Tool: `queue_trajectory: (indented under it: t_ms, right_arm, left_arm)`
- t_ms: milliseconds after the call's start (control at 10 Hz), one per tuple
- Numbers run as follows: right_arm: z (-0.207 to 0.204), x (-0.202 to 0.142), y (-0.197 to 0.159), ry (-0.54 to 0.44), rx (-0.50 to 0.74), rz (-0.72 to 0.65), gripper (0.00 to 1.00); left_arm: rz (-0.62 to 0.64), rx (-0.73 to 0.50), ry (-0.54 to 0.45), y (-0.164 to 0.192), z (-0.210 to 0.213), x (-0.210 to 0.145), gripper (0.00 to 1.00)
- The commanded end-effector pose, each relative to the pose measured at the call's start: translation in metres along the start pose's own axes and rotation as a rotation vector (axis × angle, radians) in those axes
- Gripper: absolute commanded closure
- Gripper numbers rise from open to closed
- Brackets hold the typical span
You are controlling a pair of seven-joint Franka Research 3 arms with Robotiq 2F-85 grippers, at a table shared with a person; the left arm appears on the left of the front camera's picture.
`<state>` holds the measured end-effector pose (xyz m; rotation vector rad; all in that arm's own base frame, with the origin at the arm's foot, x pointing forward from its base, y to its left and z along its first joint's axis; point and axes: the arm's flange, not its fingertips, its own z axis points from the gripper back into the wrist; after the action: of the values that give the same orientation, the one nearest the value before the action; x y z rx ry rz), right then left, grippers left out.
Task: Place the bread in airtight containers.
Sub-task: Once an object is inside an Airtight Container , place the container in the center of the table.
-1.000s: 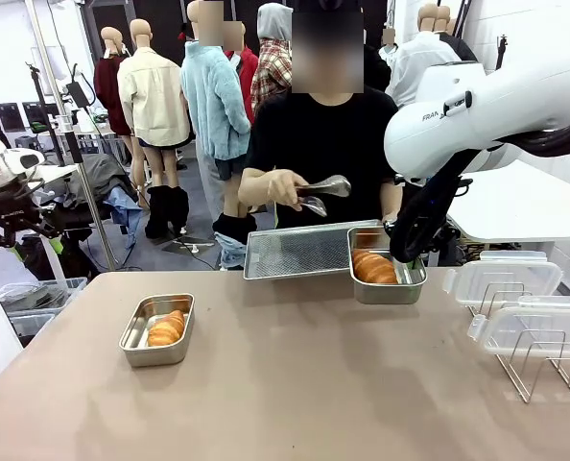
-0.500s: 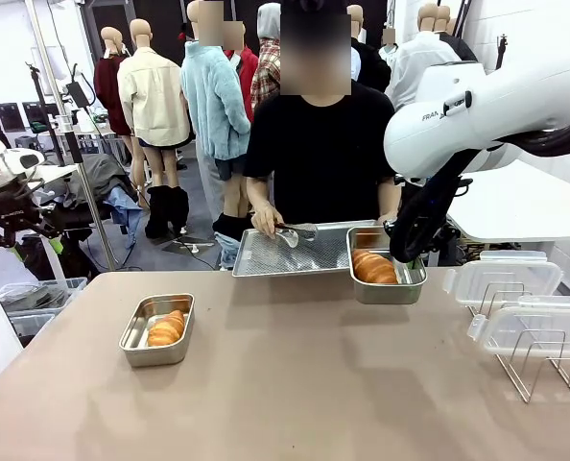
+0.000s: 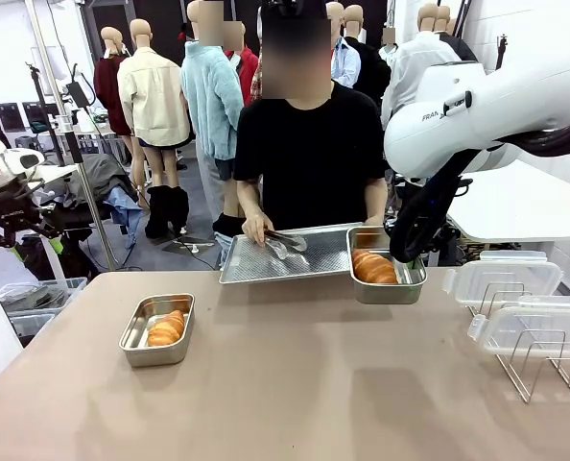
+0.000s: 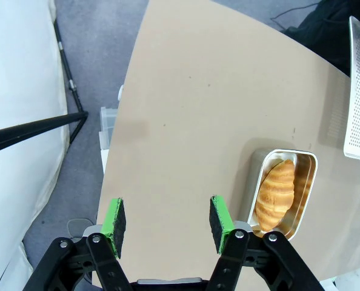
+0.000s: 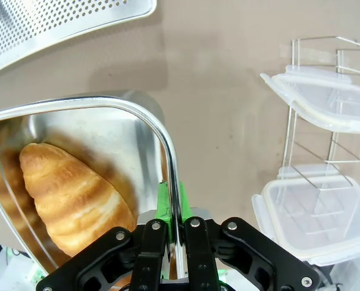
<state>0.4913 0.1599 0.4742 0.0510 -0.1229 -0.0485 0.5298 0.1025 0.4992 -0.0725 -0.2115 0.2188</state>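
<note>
- Bread roll (image 3: 167, 328) lay lengthwise inside the left tub (image 3: 131, 334), a small uncovered steel container that stood near the left edge of the tabletop (image 3: 295, 394).
- Second bread roll (image 3: 373, 268) lay in the right tub (image 3: 386, 292), also uncovered, at the far edge of the tabletop and toward its right corner.
- Right end effector (image 5: 173, 209) was pressed together on the thin side wall of the right tub, with one green pad inside the wall and one outside. The second bread roll sat just beside it.
- Left end effector (image 4: 166, 219) hung above the left edge of the tabletop with its green pads spread and nothing between them. In its wrist view the left tub sat off to one side, apart from the pads.
- Perforated steel tray (image 3: 309, 261) was held up by the person at the far edge, just beside the right tub; whether the two touched could not be told.
- Person (image 3: 309, 154) stood behind the far edge, one hand (image 3: 257, 228) holding metal tongs (image 3: 287, 243) over the tray.
- Far lid (image 3: 504, 279) and near lid (image 3: 539, 331), both clear plastic with white rims, rested on a wire rack (image 3: 544, 373) by the right edge, well apart from the left tub.
</note>
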Motion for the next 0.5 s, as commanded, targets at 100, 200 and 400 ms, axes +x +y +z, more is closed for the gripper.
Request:
queue_trajectory:
  t_ms: [100, 200, 400]
  right_arm:
    - [-0.0015, -0.0012, -0.0003, -0.021, 0.003, 0.003, 1.0]
    - [-0.0015, -0.0012, -0.0003, -0.021, 0.003, 0.003, 1.0]
    - [-0.0015, -0.0012, -0.0003, -0.021, 0.003, 0.003, 1.0]
  left_arm:
    - [0.006, 0.018, -0.008, -0.0003, 0.0034, -0.0004, 0.28]
    - [0.006, 0.018, -0.008, -0.0003, 0.0034, -0.0004, 0.28]
    - [0.006, 0.018, -0.008, -0.0003, 0.0034, -0.0004, 0.28]
